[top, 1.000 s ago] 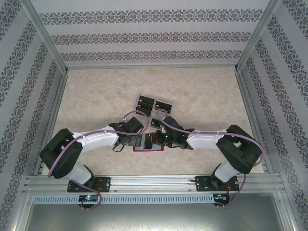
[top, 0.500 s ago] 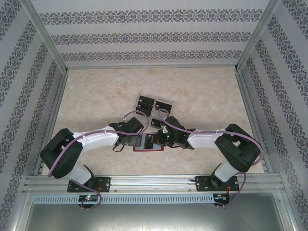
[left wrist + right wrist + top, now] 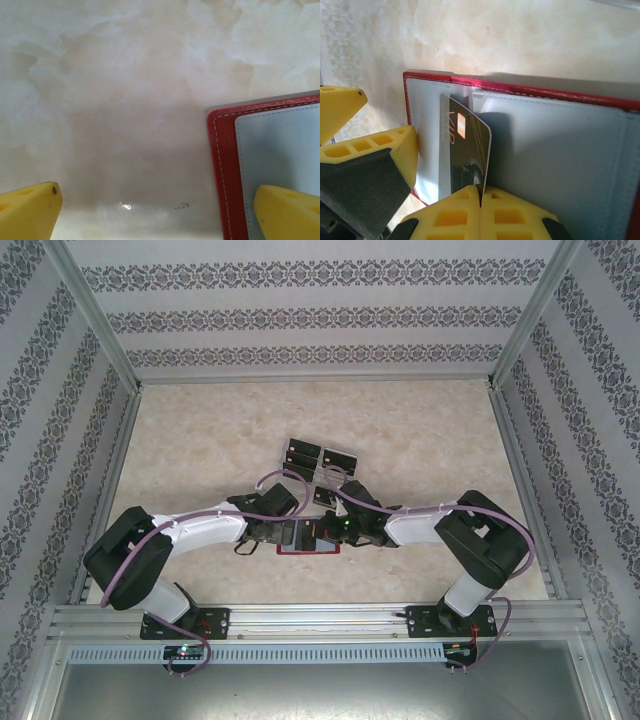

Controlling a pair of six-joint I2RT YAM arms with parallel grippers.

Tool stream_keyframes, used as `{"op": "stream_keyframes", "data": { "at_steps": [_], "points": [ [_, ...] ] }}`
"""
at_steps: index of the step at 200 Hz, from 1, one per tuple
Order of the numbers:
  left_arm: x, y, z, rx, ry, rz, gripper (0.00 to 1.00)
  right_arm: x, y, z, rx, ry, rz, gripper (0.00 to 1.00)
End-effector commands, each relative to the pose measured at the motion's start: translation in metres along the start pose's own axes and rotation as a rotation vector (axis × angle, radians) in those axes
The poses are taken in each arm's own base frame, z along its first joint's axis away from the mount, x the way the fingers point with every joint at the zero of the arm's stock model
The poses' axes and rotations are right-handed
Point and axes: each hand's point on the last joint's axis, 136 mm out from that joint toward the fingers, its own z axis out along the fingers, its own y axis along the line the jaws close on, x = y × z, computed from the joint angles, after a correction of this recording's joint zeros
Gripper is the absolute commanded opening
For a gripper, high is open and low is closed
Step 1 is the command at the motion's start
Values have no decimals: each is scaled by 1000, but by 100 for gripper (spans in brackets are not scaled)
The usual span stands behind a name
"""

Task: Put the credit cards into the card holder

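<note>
right gripper (image 3: 480, 194) clamped on card (image 3: 464, 150), card standing in wallet (image 3: 560, 165) pocket, left-centre | left gripper (image 3: 157, 215) wide, one tip over wallet, lower right | spare cards (image 3: 337, 457) mid-frame

Overhead rear view facing down, two wrist views close over shared card holder (image 3: 555, 150)

card holder (image 3: 560, 150): 1 | credit cards (image 3: 338, 457): about 6, exact count unclear
</note>
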Motion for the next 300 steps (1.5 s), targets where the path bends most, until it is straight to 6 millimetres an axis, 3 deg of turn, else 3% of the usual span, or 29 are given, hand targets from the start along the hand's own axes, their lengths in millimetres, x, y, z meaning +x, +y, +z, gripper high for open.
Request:
{"op": "stream_keyframes", "data": {
  "at_steps": [1,54,94,113,135,158,182,200,239,300],
  "points": [
    [23,7,11,-38,75,35,100,11,-10,8,45,52,-6,0],
    [24,6,12,-30,76,32,100,14,-2,17,44,80,-21,0],
    [16,5,4,-28,51,20,100,8,7,-3,60,47,-55,40],
    [10,6,-5,-22,29,9,100,6,10,-18,80,21,-70,48],
    [3,7,-13,-10,8,1,100,4,11,-30,102,0,-78,50],
    [-2,10,-18,-10,-8,0,100,2,9,-35,153,-6,-99,41],
    [-2,15,-15,-16,-5,0,100,0,9,-34,211,-4,-131,16],
    [-1,17,-13,-18,-7,6,100,-1,13,-30,221,4,-149,8],
    [8,19,-4,-18,16,3,100,-2,21,-15,221,24,-166,3],
    [19,20,8,-18,39,-3,100,2,2,-4,280,46,-161,0]
  ]
}}
